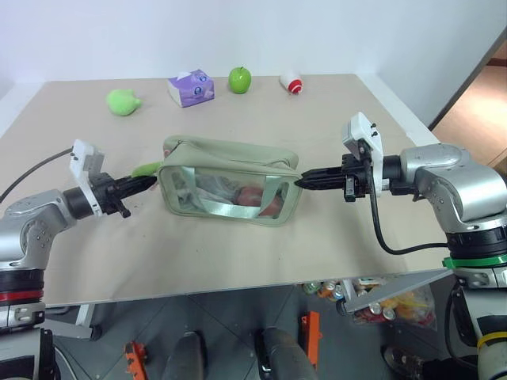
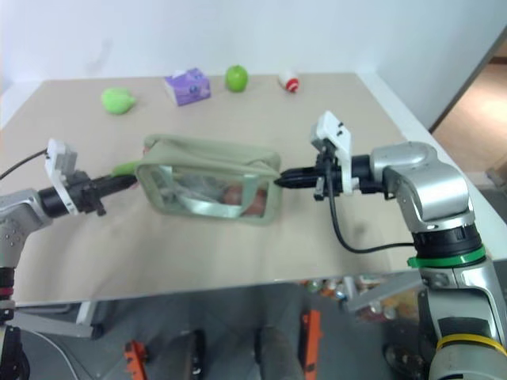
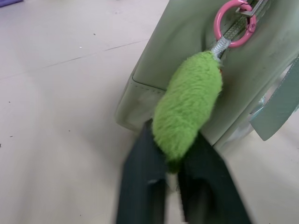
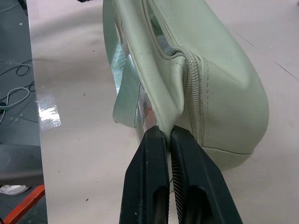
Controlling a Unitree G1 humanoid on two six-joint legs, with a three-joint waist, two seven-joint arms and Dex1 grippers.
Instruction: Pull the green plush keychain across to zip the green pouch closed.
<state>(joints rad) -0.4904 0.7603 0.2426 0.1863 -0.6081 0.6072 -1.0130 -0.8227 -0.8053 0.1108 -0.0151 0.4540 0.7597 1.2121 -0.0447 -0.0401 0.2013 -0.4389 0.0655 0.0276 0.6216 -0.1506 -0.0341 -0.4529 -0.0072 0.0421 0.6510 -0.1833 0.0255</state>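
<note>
The green pouch [image 1: 230,184] lies on its side in the middle of the table, its clear window facing me and its zipper [image 4: 196,91] partly open. The green plush keychain [image 3: 187,107] hangs from a pink ring [image 3: 233,24] at the pouch's left end. My left gripper [image 1: 145,182] is shut on the keychain's lower tip, fingers [image 3: 140,186] pinching the fuzz. My right gripper [image 1: 303,180] is shut on the fabric at the pouch's right end, its fingers [image 4: 149,172] pressed together on a fold of the fabric.
At the table's far edge sit a lime-green lump [image 1: 123,101], a purple tissue pack [image 1: 191,87], a green apple [image 1: 239,79] and a small red-and-white object [image 1: 291,82]. The table's front edge [image 1: 238,289] runs close below the pouch; cans lie on the floor at right.
</note>
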